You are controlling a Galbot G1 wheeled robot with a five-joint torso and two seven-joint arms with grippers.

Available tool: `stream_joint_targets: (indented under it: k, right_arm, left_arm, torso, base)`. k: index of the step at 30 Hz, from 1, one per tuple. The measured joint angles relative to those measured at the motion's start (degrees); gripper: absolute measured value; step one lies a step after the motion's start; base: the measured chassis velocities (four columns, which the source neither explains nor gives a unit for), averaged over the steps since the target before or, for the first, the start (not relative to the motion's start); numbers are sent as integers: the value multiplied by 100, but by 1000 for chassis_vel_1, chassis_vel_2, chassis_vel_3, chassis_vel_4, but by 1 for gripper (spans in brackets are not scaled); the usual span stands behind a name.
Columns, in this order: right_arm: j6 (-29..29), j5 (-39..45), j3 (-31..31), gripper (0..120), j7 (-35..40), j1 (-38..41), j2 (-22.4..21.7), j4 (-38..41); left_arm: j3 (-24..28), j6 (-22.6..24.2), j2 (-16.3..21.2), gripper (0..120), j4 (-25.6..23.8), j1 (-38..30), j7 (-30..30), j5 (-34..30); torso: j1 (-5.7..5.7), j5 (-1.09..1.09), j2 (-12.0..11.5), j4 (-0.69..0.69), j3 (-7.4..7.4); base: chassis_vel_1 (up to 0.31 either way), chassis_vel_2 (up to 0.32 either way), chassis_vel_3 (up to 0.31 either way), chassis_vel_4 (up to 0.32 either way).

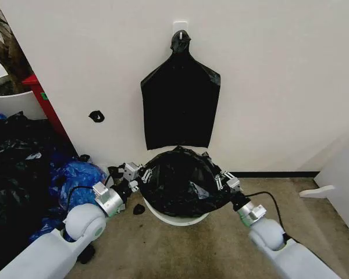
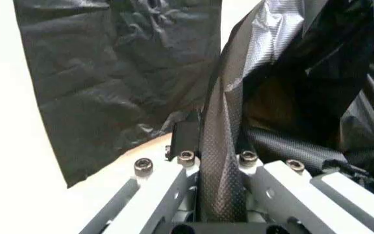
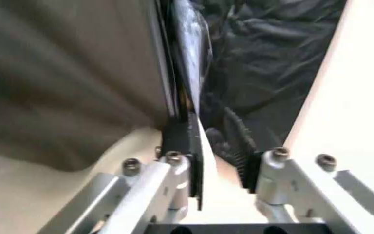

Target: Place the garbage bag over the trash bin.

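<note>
The trash bin (image 1: 175, 220) is a round white bucket on the floor by the wall. The garbage bag (image 1: 183, 181), black and crinkled, bulges out of its top and drapes over its rim. My left gripper (image 1: 141, 173) is at the bin's left rim, shut on a fold of the bag (image 2: 221, 122) that runs between its fingers (image 2: 185, 134). My right gripper (image 1: 224, 180) is at the right rim. In the right wrist view its fingers (image 3: 239, 146) stand apart around the bag's edge (image 3: 190, 58), with a gap on one side.
A flat black bag (image 1: 180, 104) hangs from a wall hook above the bin. A heap of black and blue bags (image 1: 29, 168) fills the left floor, below a white plant pot (image 1: 14, 102). A white panel (image 1: 343, 180) stands at right. Carpet lies in front.
</note>
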Motion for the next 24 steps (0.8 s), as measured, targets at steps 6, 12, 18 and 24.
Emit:
stream_joint_targets:
  k: [6, 12, 18, 24]
  right_arm:
    - [505, 358, 217, 41, -1261, 26, -117, -314]
    - [551, 1003, 665, 58, -2355, 86, -165, -543]
    - [-547, 1049, 762, 82, -46, -133, -298, 348]
    - [-2190, 2089, 388, 99, 2343, -728, -325, 2719]
  left_arm:
    - [-1, 87, -62, 1, 56, -20, -132, -2]
    - [-3, 216, -86, 1, 91, -14, -243, -36]
    - [10, 276, -142, 1, 136, 55, -375, 65]
    - [54, 462, -272, 1, 91, 51, -666, 110]
  torso:
    - [0, 0, 0, 0, 0]
    - [0, 1, 0, -1, 0]
    - [0, 0, 0, 0, -1]
    - [0, -1, 0, 1, -1]
  base:
    - [0, 0, 0, 0]
    - [0, 0, 0, 0]
    - [0, 0, 0, 0]
    - [0, 0, 0, 0]
